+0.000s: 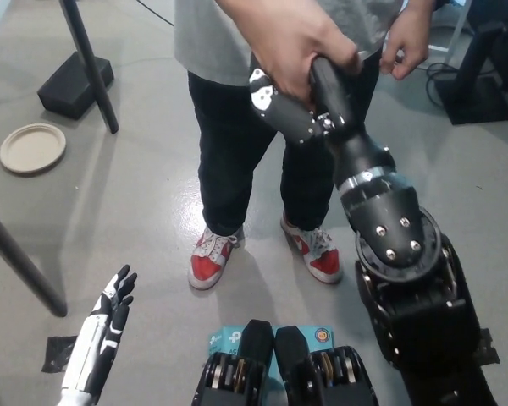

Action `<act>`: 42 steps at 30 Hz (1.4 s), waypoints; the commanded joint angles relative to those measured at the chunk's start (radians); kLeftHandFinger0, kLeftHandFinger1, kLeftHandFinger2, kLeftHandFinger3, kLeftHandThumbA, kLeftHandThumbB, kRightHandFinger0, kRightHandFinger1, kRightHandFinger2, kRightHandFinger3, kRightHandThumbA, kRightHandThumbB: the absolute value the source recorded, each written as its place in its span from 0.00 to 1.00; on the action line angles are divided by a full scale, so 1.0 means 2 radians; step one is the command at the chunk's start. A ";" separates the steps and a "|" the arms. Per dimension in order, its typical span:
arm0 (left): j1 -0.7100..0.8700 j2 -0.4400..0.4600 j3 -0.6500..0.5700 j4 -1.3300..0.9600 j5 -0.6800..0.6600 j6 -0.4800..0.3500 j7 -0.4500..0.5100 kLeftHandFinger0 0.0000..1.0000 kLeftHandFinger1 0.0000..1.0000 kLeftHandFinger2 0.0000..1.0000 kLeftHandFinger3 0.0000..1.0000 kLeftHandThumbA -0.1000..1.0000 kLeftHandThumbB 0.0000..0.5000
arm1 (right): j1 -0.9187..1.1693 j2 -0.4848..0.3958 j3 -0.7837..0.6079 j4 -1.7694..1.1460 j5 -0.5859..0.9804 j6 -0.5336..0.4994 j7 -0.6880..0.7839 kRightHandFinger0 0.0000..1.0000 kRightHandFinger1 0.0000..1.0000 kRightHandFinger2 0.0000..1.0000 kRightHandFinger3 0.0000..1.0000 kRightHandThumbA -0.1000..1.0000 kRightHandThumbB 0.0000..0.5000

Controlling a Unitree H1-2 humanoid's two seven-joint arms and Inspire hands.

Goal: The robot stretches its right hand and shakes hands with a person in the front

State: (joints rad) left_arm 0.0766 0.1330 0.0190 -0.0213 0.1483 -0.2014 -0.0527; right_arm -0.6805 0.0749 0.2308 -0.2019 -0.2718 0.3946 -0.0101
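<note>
Right hand (292,106) is up high, near the top middle of the head view, black arm (389,228) stretched up from the bottom right. The person's hand (300,42) is wrapped over it from above, fingers curled around the black palm, so the two are clasped. The robot's own fingers are mostly hidden under that grip; one black finger with a light tip pokes out on the picture-left side. Cannot tell how far the robot's fingers close around the person's hand.

Person (262,127) stands right in front: grey shirt, dark trousers, red-and-white shoes (212,254) on the grey floor (135,194). Their other hand (406,42) hangs loosely curled at the upper right, apart from the clasp.

Left hand (110,317) rests low at the lower left, fingers spread a bit, holding nothing.

Round beige plate (32,148) lies on the floor by the left edge, near a black stand base (76,85).
</note>
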 commanded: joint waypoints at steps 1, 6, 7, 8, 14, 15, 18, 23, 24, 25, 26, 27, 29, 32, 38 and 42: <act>-0.006 0.010 0.002 -0.017 0.011 -0.003 0.007 1.00 1.00 1.00 1.00 1.00 0.31 | -0.045 0.011 0.008 -0.128 -0.020 0.023 0.019 1.00 1.00 1.00 1.00 0.09 0.23; -0.003 0.007 0.001 -0.018 0.006 -0.004 0.006 1.00 1.00 1.00 1.00 1.00 0.30 | -0.062 0.004 -0.009 0.096 -0.017 0.012 -0.007 1.00 1.00 1.00 1.00 0.11 0.24; -0.003 0.007 0.001 -0.018 0.006 -0.004 0.006 1.00 1.00 1.00 1.00 1.00 0.30 | -0.062 0.004 -0.009 0.097 -0.017 0.011 -0.007 1.00 1.00 1.00 1.00 0.11 0.24; -0.003 0.007 0.001 -0.018 0.006 -0.004 0.006 1.00 1.00 1.00 1.00 1.00 0.30 | -0.063 0.004 -0.010 0.099 -0.017 0.010 -0.008 1.00 1.00 1.00 1.00 0.11 0.24; -0.012 0.010 0.001 -0.017 0.011 -0.004 0.006 1.00 1.00 1.00 1.00 1.00 0.29 | -0.129 -0.004 -0.030 0.401 0.002 -0.082 -0.043 1.00 1.00 1.00 1.00 0.15 0.22; -0.012 0.010 0.000 -0.017 0.011 -0.003 0.006 1.00 1.00 1.00 1.00 1.00 0.30 | -0.134 -0.004 -0.032 0.417 0.004 -0.089 -0.045 1.00 1.00 1.00 1.00 0.15 0.22; -0.014 0.011 0.000 -0.018 0.011 0.003 0.004 1.00 1.00 1.00 1.00 1.00 0.30 | -0.154 -0.005 -0.039 0.482 0.010 -0.108 -0.053 1.00 1.00 1.00 1.00 0.17 0.22; -0.016 0.012 0.000 -0.014 0.009 -0.003 0.003 1.00 1.00 1.00 1.00 1.00 0.28 | -0.148 -0.005 -0.041 0.469 0.007 -0.114 -0.052 1.00 1.00 1.00 1.00 0.18 0.21; -0.017 0.013 0.000 -0.013 0.008 -0.005 0.003 1.00 1.00 1.00 1.00 1.00 0.28 | -0.142 -0.006 -0.039 0.453 0.004 -0.114 -0.050 1.00 1.00 1.00 1.00 0.21 0.22; -0.016 0.013 0.000 -0.014 0.009 -0.005 0.003 1.00 1.00 1.00 1.00 1.00 0.28 | -0.134 -0.006 -0.035 0.430 -0.001 -0.111 -0.049 1.00 1.00 1.00 1.00 0.23 0.22; -0.015 0.014 0.000 -0.016 0.009 -0.002 0.002 1.00 1.00 1.00 1.00 1.00 0.30 | -0.122 -0.006 -0.032 0.396 -0.005 -0.110 -0.048 1.00 1.00 1.00 1.00 0.23 0.22; -0.014 0.014 0.000 -0.017 0.007 -0.001 0.002 1.00 1.00 1.00 1.00 1.00 0.31 | -0.119 -0.006 -0.032 0.386 -0.006 -0.111 -0.048 1.00 1.00 1.00 1.00 0.23 0.22; -0.014 0.014 0.000 -0.017 0.007 -0.001 0.002 1.00 1.00 1.00 1.00 1.00 0.31 | -0.117 -0.006 -0.032 0.383 -0.006 -0.109 -0.047 1.00 1.00 1.00 1.00 0.23 0.22; -0.016 0.013 0.001 -0.016 0.002 0.003 0.001 1.00 1.00 1.00 1.00 1.00 0.28 | -0.078 -0.006 -0.028 0.182 -0.003 -0.070 -0.015 1.00 1.00 1.00 1.00 0.22 0.24; -0.018 0.012 0.001 -0.013 0.005 -0.002 0.003 1.00 1.00 1.00 1.00 1.00 0.27 | -0.062 -0.005 -0.022 0.078 -0.005 -0.043 0.000 1.00 1.00 1.00 1.00 0.22 0.24; -0.017 0.016 0.001 -0.015 0.008 -0.002 0.003 1.00 1.00 1.00 1.00 1.00 0.26 | -0.045 0.007 0.007 -0.193 -0.038 0.031 0.034 1.00 1.00 1.00 1.00 0.29 0.24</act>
State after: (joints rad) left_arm 0.0543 0.1431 0.0179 -0.0195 0.1537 -0.1879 -0.0551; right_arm -0.7801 0.0646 0.1789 0.1256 -0.2808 0.2605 -0.0531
